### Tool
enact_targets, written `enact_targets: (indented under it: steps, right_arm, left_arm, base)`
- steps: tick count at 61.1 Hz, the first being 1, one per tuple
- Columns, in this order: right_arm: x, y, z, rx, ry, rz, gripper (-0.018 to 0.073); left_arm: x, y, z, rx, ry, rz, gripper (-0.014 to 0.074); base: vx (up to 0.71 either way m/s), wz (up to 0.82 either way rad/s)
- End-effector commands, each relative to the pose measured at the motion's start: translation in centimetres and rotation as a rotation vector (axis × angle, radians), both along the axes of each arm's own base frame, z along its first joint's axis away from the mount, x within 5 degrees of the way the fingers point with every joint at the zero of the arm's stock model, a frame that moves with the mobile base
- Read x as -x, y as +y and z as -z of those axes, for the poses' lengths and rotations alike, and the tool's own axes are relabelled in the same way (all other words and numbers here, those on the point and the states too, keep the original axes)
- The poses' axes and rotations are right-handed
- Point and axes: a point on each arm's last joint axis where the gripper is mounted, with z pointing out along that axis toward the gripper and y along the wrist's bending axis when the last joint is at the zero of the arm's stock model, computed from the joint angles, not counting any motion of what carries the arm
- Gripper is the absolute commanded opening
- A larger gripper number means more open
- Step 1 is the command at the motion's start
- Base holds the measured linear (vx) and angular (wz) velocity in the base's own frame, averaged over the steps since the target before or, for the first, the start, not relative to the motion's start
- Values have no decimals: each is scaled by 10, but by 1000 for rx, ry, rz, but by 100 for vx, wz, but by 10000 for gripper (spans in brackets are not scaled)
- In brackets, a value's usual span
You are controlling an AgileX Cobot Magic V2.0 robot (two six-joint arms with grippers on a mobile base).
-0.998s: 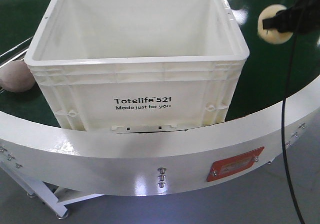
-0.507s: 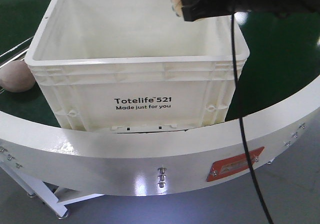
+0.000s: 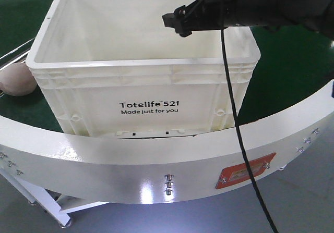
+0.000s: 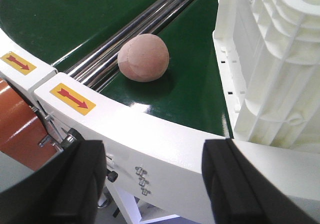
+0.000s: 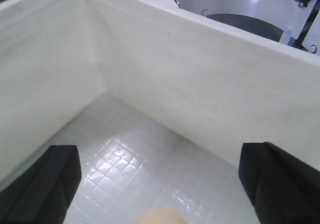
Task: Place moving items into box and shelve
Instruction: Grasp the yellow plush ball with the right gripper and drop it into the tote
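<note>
Pale ball (image 5: pixel 160 217): lying on floor of box (image 3: pixel 141 63), below right pincer (image 3: pixel 176 23), released and empty. Pinkish-brown ball (image 4: pixel 143 57): outside, on green bench (image 4: pixel 190 88) left of box, against steel rails (image 4: pixel 165 8); left pincer (image 4: pixel 152 184) released, short of it. Risks: could roll off along rails before grasp; could clip box rim on withdrawal. Half a second back: clenched on pale ball above box.

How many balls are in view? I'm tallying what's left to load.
2. The pinkish-brown ball lies on the green belt beside the white tote; the pale yellow ball, partly cut off, rests on the tote's floor.
</note>
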Motion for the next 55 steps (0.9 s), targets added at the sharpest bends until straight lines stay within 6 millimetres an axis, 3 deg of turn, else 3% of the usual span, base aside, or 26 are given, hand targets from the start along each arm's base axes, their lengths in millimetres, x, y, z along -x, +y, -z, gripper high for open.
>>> enact_targets:
  steps: [1, 8, 16, 26, 40, 55]
  right_arm:
    - [23, -14, -47, -71, -94, 40, 680]
    - [52, -33, -65, -65, -17, 131, 626]
    - [79, -60, -73, 15, 86, 303, 556]
    - [109, -71, -83, 68, 125, 271, 532]
    - [131, -70, -92, 45, 126, 156, 532]
    - [129, -69, -95, 28, 93, 151, 532]
  left_arm:
    - [-3, 0, -14, -2, -71, 6, 536]
    - [-2, 0, -11, 1, -37, 3, 537]
    - [-1, 0, -9, 3, -11, 0, 537]
    - [-16, 1, -8, 10, 114, -7, 552]
    - [-66, 6, -8, -3, 292, -17, 602]
    - [-147, 20, -2, -44, 406, -87, 596]
  base:
    - [0, 0]
    - [0, 0]
    - [0, 0]
    - [0, 0]
    - [0, 0]
    - [0, 0]
